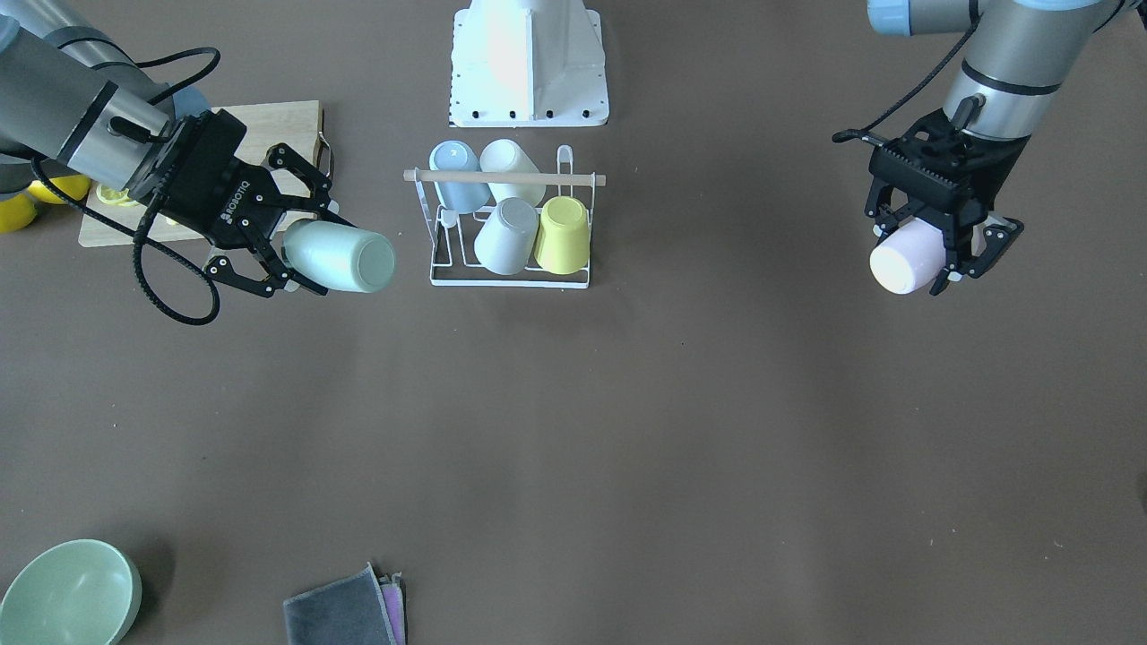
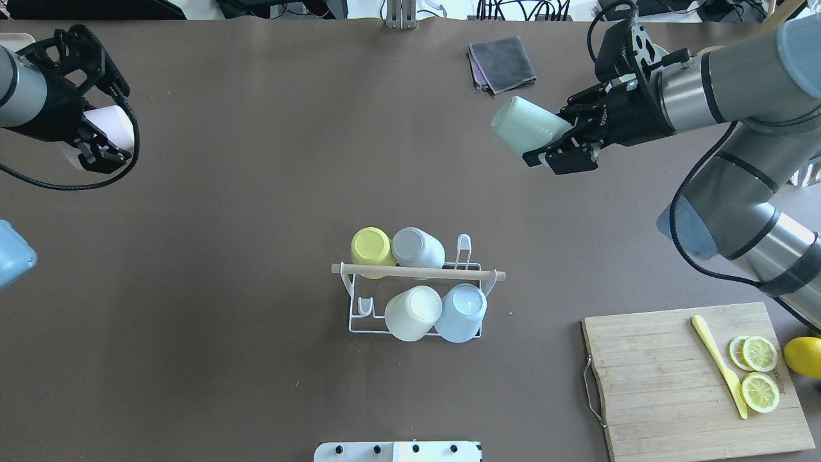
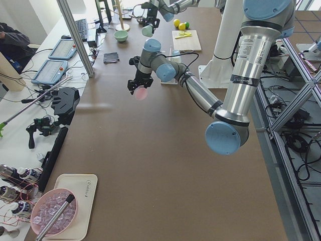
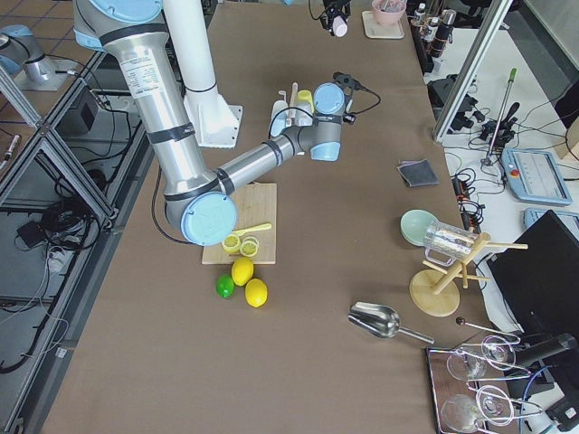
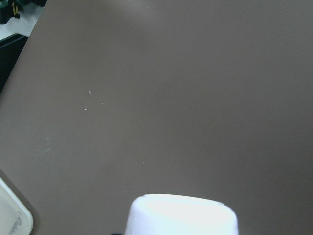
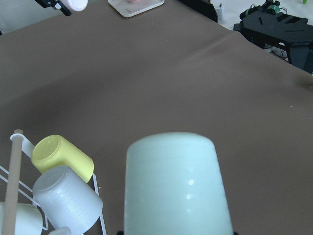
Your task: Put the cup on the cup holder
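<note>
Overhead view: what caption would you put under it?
The left gripper holds a pink cup, the right gripper a green cup; four cups sit on the rack.

ROBOTIQ on right pincer (image 1: 332, 256), tray (image 3: 86, 201) script seemingly illegible

a wide table (image 2: 256, 385) with a matt brown cover takes the middle of the room. the light is soft and even, and the shadows on the cover are faint. along one long side stands a white bench (image 3: 17, 150) with two tablets (image 3: 62, 49) and a keyboard (image 3: 82, 27). a slanted aluminium post (image 3: 75, 37) rises between bench and table. on the other side the floor (image 3: 306, 211) is grey under aluminium rails (image 3: 296, 102), with reddish tiles (image 4: 36, 11) further off.
</note>
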You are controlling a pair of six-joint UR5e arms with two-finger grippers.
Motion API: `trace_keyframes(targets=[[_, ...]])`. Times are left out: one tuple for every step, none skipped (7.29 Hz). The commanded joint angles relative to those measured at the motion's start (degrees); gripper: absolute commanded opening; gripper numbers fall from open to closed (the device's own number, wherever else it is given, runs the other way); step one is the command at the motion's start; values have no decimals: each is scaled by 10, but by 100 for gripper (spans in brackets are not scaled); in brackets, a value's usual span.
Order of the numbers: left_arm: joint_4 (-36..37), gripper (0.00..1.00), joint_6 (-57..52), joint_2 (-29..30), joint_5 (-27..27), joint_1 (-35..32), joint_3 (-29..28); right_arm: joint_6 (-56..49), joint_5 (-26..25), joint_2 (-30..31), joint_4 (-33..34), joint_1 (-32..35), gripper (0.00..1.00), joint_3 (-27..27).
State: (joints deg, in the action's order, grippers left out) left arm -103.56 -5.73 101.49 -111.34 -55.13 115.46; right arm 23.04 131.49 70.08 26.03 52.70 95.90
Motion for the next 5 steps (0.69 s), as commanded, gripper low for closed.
trace_keyframes(targets=[[-260,55,19,-34,-41,5,-59,12,-50,2,-121,-21,32,-35],[-335,55,41,-37,-48,19,-62,48,-88,3,-183,-50,32,-45],[-434,55,82,-42,-48,57,-64,67,-111,6,-229,-71,32,-47],[-529,55,142,-42,-47,96,-64,68,-148,6,-258,-99,32,-56],[-618,55,175,-42,-42,143,-67,66,-182,6,-292,-128,32,-67]])
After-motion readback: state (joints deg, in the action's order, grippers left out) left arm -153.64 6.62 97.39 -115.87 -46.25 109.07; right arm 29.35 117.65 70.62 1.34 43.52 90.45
